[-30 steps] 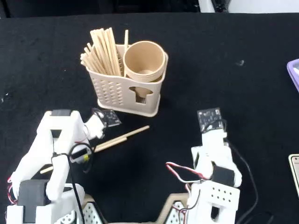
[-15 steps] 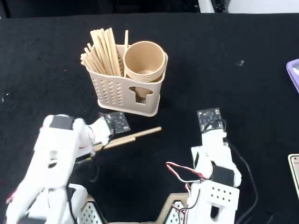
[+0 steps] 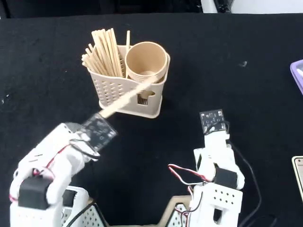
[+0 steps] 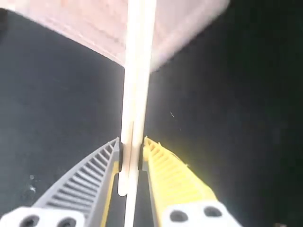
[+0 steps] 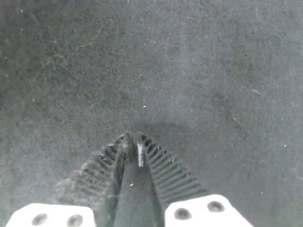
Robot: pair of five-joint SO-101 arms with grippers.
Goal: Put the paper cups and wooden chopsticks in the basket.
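A cream basket stands at the back left of the black table, with a bundle of wooden chopsticks in one side and stacked paper cups in the other. My left gripper is shut on a pair of wooden chopsticks, lifted off the table. In the high view the held chopsticks slant up from the left arm toward the basket's front wall below the cups. My right gripper is shut and empty, low over bare cloth, at the near right.
A purple object sits at the right table edge, and a pale card lies nearer at the right. Open black cloth lies between the basket and the right arm.
The left arm has lifted the chopsticks off the table and swung them from lying in front of the basket to pointing up at its front wall. The right arm has kept still.
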